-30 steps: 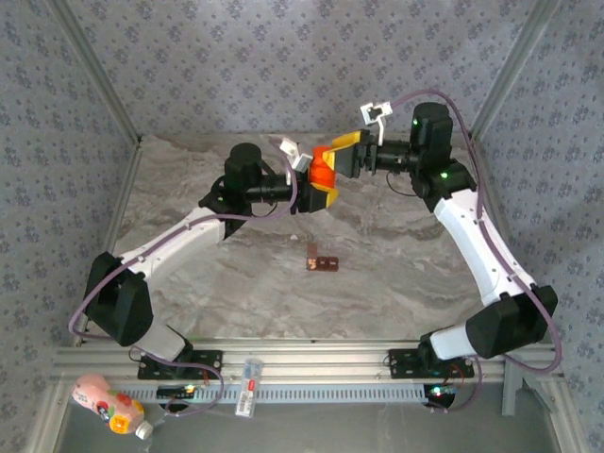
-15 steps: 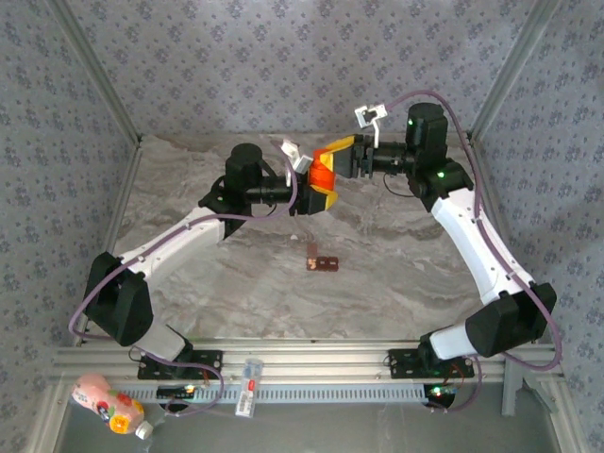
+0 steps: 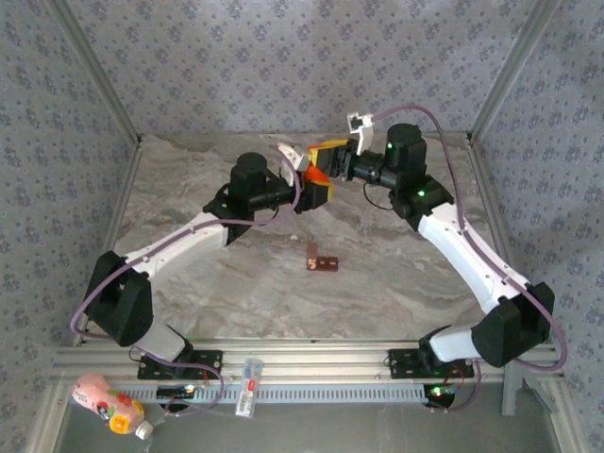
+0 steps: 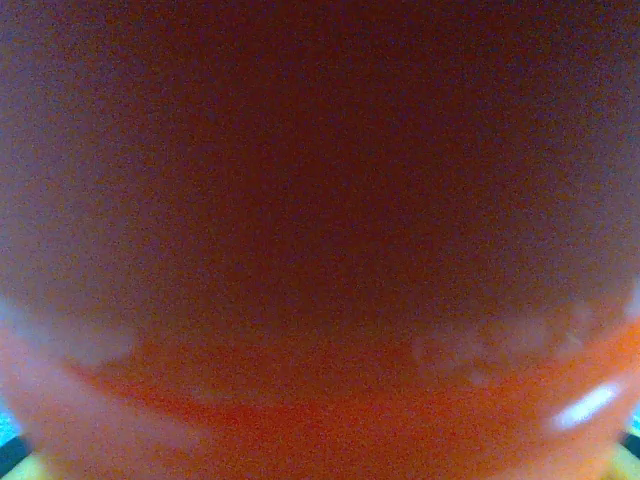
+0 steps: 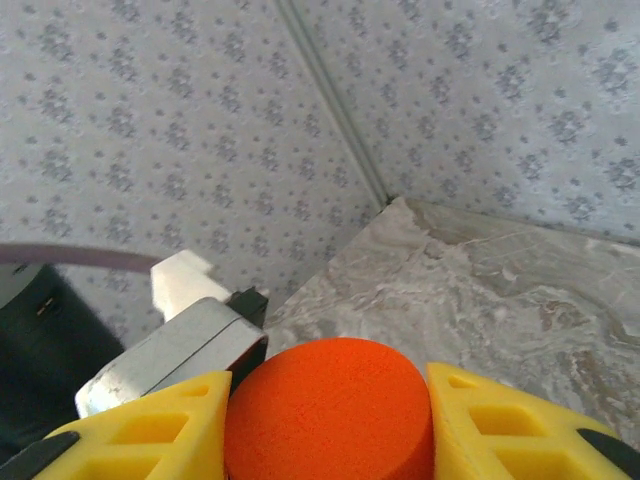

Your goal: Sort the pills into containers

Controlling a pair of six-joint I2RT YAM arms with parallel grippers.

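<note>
1. Containers (image 3: 322, 263) are lying flat on the table (image 3: 189, 198), about mid-table between the two arms. Nothing is touching them, and they're well apart from both grippers.
2. Left gripper (image 3: 313, 183) is reaching in from the left toward the back of the table and clamping the body of the bottle (image 3: 319, 175). Its wrist cam is pressed right up against the bottle (image 4: 320, 240), so it's just an orange blur. Some pale specks are showing low down, but they're too fuzzy to call.
3. The bottle is hanging up off the table between the two grippers, further back than the containers.
4. Right gripper (image 3: 327, 157) is coming in from the right. Its yellow fingers (image 5: 150, 430) are squeezing the cap (image 5: 330, 400) from both sides, no gap showing.
</note>
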